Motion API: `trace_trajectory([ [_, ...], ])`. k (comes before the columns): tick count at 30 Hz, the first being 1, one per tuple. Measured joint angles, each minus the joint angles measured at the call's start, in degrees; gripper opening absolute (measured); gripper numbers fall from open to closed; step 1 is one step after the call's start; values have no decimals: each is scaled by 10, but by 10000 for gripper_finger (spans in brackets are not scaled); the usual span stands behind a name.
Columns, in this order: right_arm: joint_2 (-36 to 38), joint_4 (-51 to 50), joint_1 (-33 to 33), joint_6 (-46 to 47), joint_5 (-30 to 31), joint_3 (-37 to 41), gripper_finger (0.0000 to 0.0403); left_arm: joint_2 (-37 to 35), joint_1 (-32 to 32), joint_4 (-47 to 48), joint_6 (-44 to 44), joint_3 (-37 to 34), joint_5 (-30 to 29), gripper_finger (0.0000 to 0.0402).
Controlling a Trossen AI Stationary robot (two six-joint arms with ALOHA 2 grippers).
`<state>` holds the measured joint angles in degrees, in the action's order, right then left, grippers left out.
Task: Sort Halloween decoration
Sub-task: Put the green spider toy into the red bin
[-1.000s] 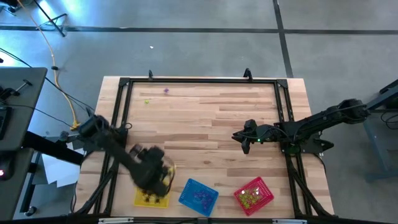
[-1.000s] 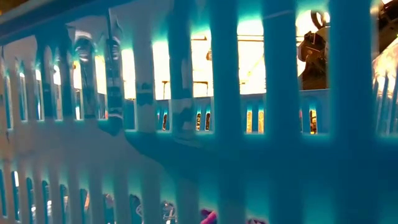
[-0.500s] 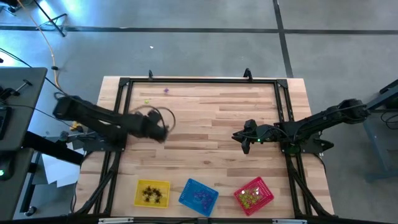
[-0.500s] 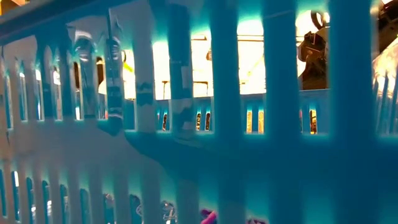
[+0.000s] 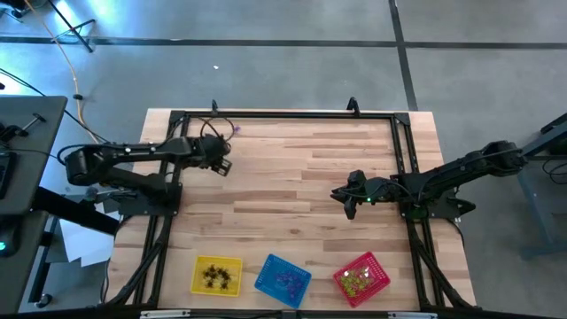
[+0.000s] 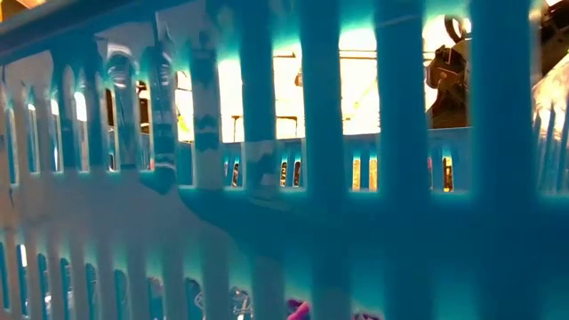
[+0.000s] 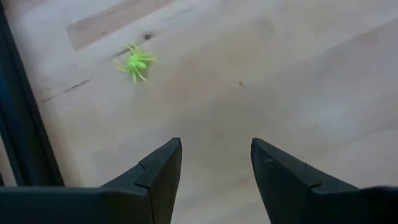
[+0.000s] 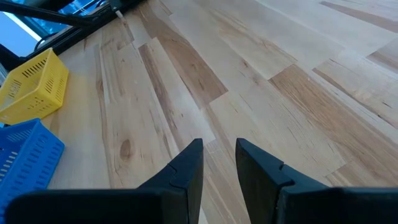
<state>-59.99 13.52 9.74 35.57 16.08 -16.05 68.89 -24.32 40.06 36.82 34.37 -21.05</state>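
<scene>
A tiny yellow-green spider trinket (image 7: pixel 135 62) lies on the bare wood near the table's far left corner, next to the black frame rail (image 7: pixel 25 124). My left gripper (image 7: pixel 216 149) hovers open a short way from it, touching nothing; in the high view it (image 5: pixel 221 162) is near the far left corner. My right gripper (image 8: pixel 219 155) waits over the table's right middle (image 5: pixel 341 195), its fingers open by a narrow gap and empty. Other trinkets lie in the yellow basket (image 5: pixel 216 275), the blue basket (image 5: pixel 283 277) and the red basket (image 5: pixel 361 276).
The three baskets stand in a row along the near edge. A black frame (image 5: pixel 283 115) runs around the tabletop. The blue basket's mesh wall (image 6: pixel 320 178) fills the low view, with a purple trinket (image 6: pixel 298 309) inside. Bare wood lies between the two arms.
My left arm has left the yellow basket at the near edge and swung across the left side of the table toward the far left corner. The right arm has kept still.
</scene>
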Motion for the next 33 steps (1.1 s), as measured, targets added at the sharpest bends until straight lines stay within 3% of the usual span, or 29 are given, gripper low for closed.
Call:
trace_trajectory([
  [11, 0, -2, 0, 0, 0, 0, 91, 33, -130, -81, -103, 0, 13, 182],
  [18, 0, -4, 0, 0, 0, 0, 91, 87, -206, -124, -151, 0, 75, 176],
  [24, 0, -4, 0, 0, 0, 0, 91, 123, -244, -164, -161, 1, 81, 173],
  [33, 0, -6, 0, 0, 0, 0, 91, 122, -254, -163, -144, 18, 84, 172],
])
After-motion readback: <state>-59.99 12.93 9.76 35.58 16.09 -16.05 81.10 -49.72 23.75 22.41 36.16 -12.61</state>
